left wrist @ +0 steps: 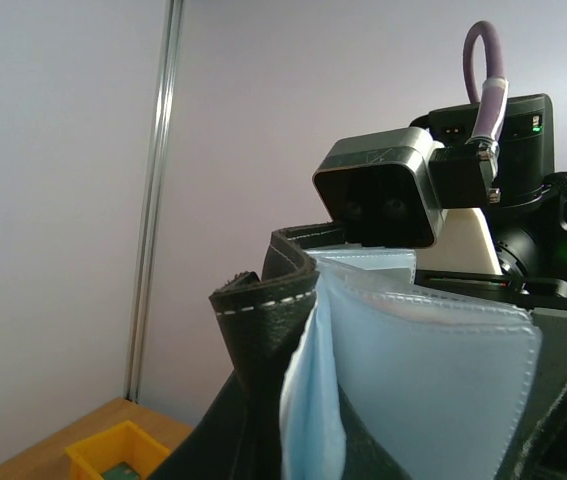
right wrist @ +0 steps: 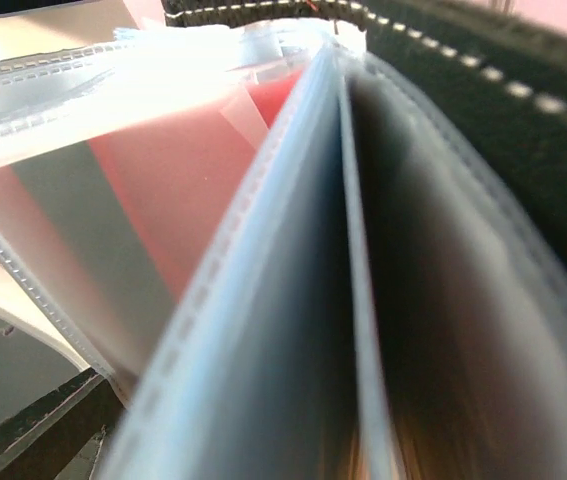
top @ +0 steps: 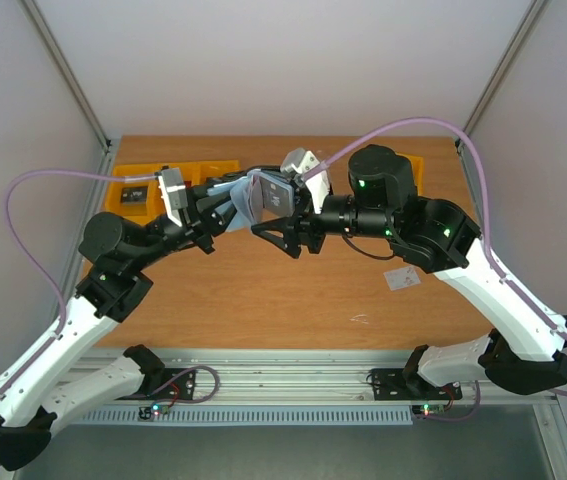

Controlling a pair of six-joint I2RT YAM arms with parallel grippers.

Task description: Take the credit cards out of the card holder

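The card holder hangs in the air over the far middle of the table, open, black outside with grey-blue plastic sleeves fanned out. My left gripper is shut on it from the left; the left wrist view shows its black stitched cover and blue sleeves rising from my jaws. My right gripper is at the holder's right side, open, a black finger showing below the holder. A red card sits inside a clear sleeve in the right wrist view. A whitish card lies on the table at the right.
Yellow bins stand along the table's far edge, one more behind the right arm. One bin shows low in the left wrist view. The right wrist camera is close above the holder. Grey walls enclose the table.
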